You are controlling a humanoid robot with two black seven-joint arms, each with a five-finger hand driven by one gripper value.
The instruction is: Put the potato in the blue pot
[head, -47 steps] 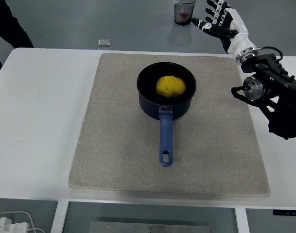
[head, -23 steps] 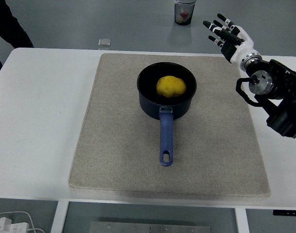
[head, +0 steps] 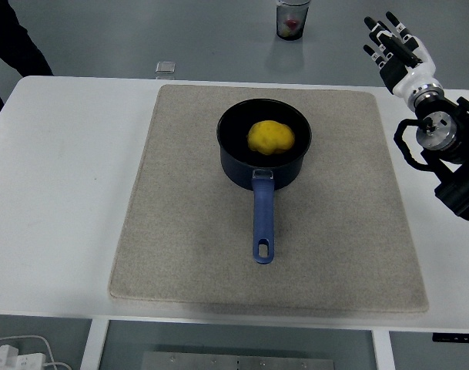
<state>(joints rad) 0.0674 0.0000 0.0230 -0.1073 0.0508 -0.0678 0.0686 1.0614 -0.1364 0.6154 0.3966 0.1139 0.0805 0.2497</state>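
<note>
The robot's right arm comes in from the right side, bent upward, and its right hand is lifted high near the far right corner with fingers straight, spread apart, holding nothing.

A white table carries a beige mat; a small clear object lies at its far edge.

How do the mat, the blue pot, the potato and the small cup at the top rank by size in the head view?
1. Mat
2. Blue pot
3. Potato
4. Cup, though it stands farther from the camera and is cut by the frame, so its place against the potato is unsure.
</note>
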